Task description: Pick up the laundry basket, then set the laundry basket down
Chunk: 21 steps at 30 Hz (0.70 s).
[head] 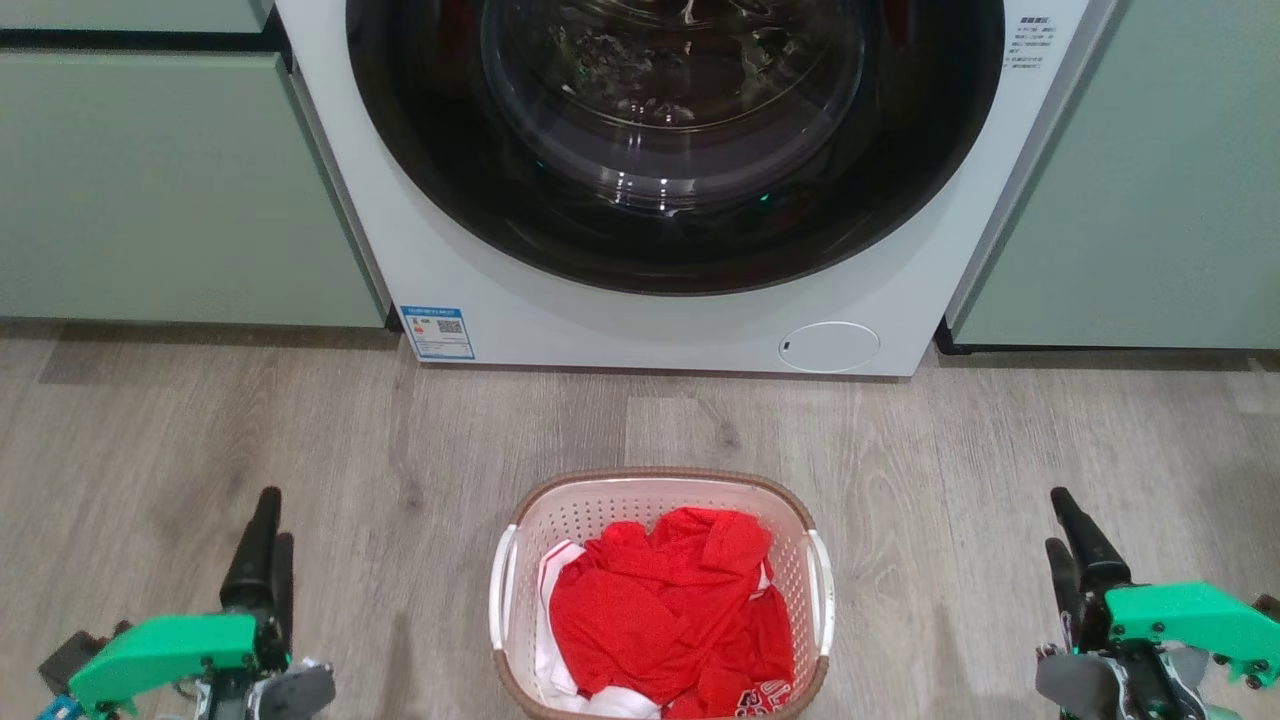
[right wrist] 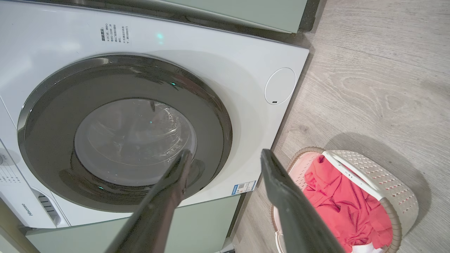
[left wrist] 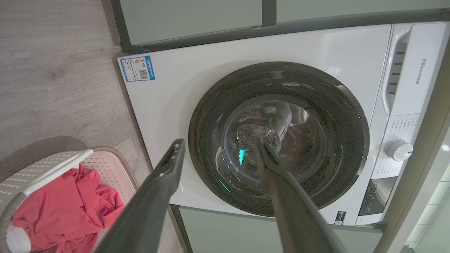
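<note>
On the floor, near centre, the laundry basket point(head: 585, 515) sits just short of the washing machine point(head: 600, 320), red clothes point(head: 670, 610) heaped inside. The left gripper point(head: 272, 520) and right gripper point(head: 1060, 520) hang well out either side, jaws spread wide, holding nothing. Best play, I'd say: come in level, one per side handle point(head: 500, 590), closing evenly. Only the washer's front, close behind, crowds the reach.

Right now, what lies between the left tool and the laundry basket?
Bare wooden floor, nothing else; the head view shows the left tool standing clear of the laundry basket.
</note>
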Tool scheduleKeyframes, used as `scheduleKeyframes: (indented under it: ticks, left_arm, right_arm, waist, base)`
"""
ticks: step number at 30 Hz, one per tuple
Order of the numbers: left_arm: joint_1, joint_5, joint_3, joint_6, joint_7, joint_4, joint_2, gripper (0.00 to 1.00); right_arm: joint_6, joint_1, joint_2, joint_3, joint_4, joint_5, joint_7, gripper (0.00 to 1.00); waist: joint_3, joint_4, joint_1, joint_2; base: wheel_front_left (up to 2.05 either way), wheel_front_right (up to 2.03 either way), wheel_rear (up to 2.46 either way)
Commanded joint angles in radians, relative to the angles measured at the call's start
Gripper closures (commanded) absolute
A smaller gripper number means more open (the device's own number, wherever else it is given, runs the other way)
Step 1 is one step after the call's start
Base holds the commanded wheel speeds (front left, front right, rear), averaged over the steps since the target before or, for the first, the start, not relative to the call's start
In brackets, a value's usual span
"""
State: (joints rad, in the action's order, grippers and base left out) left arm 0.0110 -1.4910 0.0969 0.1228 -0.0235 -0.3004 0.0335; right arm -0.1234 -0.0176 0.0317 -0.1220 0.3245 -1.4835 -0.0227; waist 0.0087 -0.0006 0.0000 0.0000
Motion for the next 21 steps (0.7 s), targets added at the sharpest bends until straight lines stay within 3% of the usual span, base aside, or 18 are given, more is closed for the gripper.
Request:
scheduleKeyframes:
  ticks: [1, 13, 21]
  left_arm:
    - [-0.054, 0.006, 0.016, 0.002, 0.008, 0.038, 0.009, 0.0]
    - [-0.07, 0.154, 0.036, 0.001, 0.043, 0.113, 0.01, 0.0]
    - [-0.08, 0.3, 0.017, -0.027, 0.066, 0.203, 0.011, 0.0]
  right_arm:
    - [-0.002, -0.047, 0.008, 0.004, -0.033, 0.009, 0.007, 0.0]
    - [-0.003, -0.064, 0.01, 0.009, -0.087, 0.149, 0.042, 0.0]
    - [-0.003, -0.079, 0.01, 0.036, -0.143, 0.305, 0.066, 0.0]
  waist:
    - [0.0, 0.0, 0.0, 0.0]
    - [0.004, 0.009, 0.0, 0.0]
    - [0.007, 0.016, 0.0, 0.0]
  base:
    - [0.0, 0.0, 0.0]
    - [0.0, 0.0, 0.0]
    - [0.0, 0.0, 0.0]
